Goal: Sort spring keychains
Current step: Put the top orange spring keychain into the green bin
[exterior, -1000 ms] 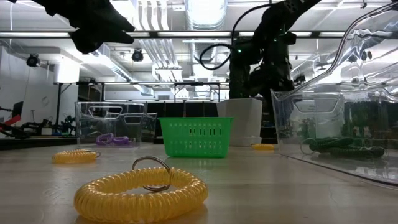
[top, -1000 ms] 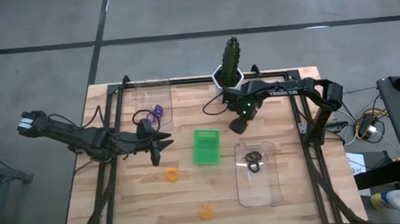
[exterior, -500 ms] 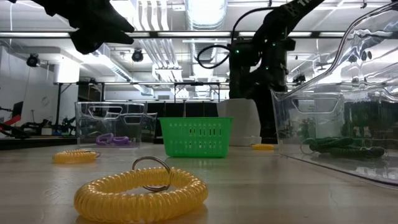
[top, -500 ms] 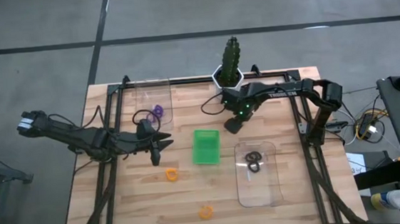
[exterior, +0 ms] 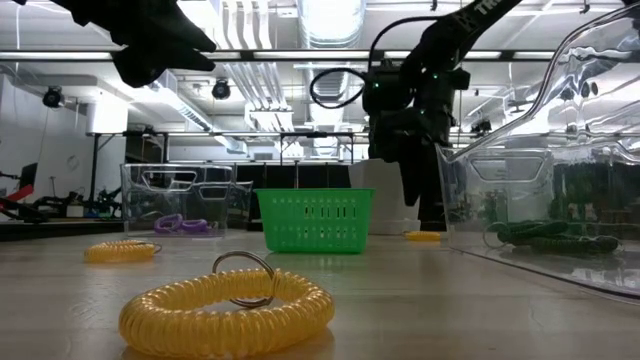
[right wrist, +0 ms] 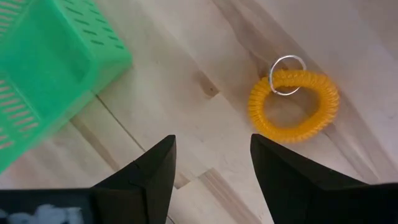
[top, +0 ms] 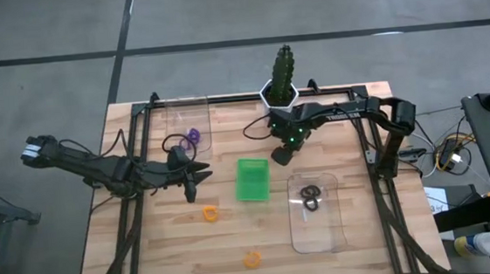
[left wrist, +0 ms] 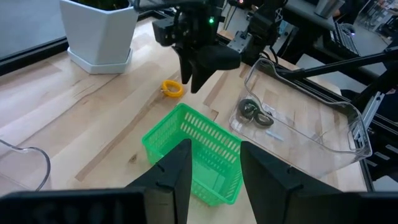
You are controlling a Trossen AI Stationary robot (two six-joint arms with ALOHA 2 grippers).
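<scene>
Two arms are over the table [top: 149, 258], and only one has work in front of it, so read the scene from left to right before you move. At the far left the left gripper [top: 191, 191] hovers with its jaws parted and empty; leave it parked there. Behind it, the clear tray at the back left [top: 171, 116] holds a purple keychain [top: 193, 135]. In front of the left gripper two orange keychains lie loose on the wood, one just below it [top: 210, 213] and one nearer the front edge [top: 252, 260]. The green basket [top: 251, 179] stands in the middle and looks empty from the left wrist view.

The step in hand appears to be the pick beside the basket's back right corner. The right gripper [top: 279, 157] hangs there, jaws apart and holding nothing, and its wrist view shows a third orange keychain [right wrist: 293, 106] lying flat just ahead of the fingertips [right wrist: 149, 168], metal ring on top. Bring the jaws forward until they straddle one side of the coil, not the metal ring, and come straight down. Close firmly, since the coil probably squashes and could slip. Keep clear of the white plant pot [top: 278, 93] behind.

Farthest right, the clear tray at the front right [top: 316, 236] already holds dark keychains [top: 309, 197].
</scene>
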